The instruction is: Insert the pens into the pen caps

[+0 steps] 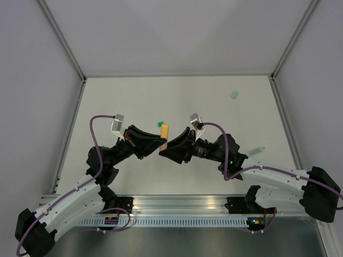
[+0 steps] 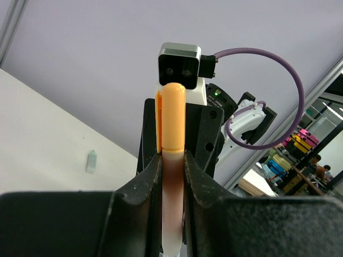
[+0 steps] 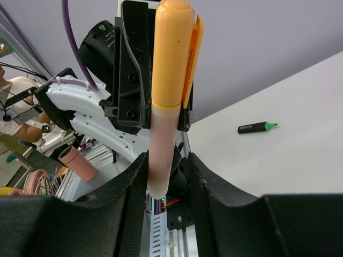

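One orange pen [image 2: 172,203], orange cap [image 2: 172,115] apparently seated, clamped by left gripper [image 2: 172,158]; right gripper [image 3: 167,158] flanks it, grip unclear; dark pen [image 3: 257,127] just beside it and mint pen [image 2: 92,161] well apart lie seemingly uncapped.

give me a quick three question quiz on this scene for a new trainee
1. True or false: the left gripper is clamped on the orange pen.
2. Where is the dark pen with the green tip? a) lying on the table b) held in the air c) standing upright
3. How many grippers meet at the orange pen?

Key
1. True: its fingers press the pen's pale lower part from both sides.
2. a
3. Two: the right gripper also has a finger on each side of it, with a small gap on one side.
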